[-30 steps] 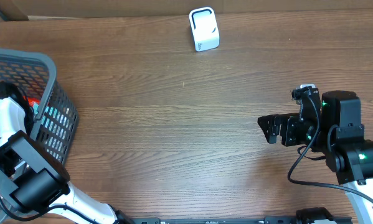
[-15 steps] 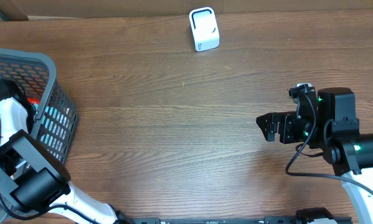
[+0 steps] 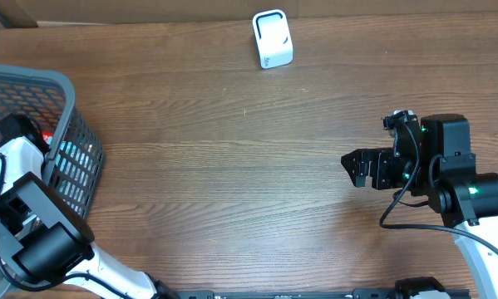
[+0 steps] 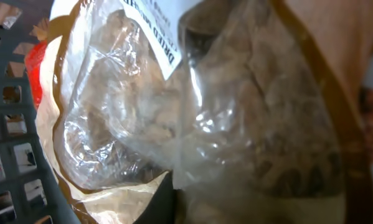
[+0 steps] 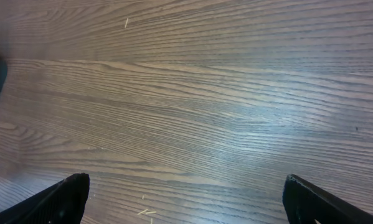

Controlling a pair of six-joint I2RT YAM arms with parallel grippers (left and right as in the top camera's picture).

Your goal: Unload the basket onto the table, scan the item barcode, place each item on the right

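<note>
The item is a clear bag with a brown rim and a white label, full of pale dried pieces. It fills the left wrist view and lies inside the grey mesh basket. No barcode shows on it. My left gripper is down in the basket with its dark fingertip pinched on the bag's plastic. The white scanner stands at the table's far edge. My right gripper hovers open over bare wood at the right, its fingertips wide apart.
A red packet lies beside the bag in the basket. The basket wall rises close on the left of the bag. Brown wooden table stretches between the basket and the right arm.
My left gripper has shut on the bag inside the basket. The right arm has drifted slightly up and to the left, still open.
</note>
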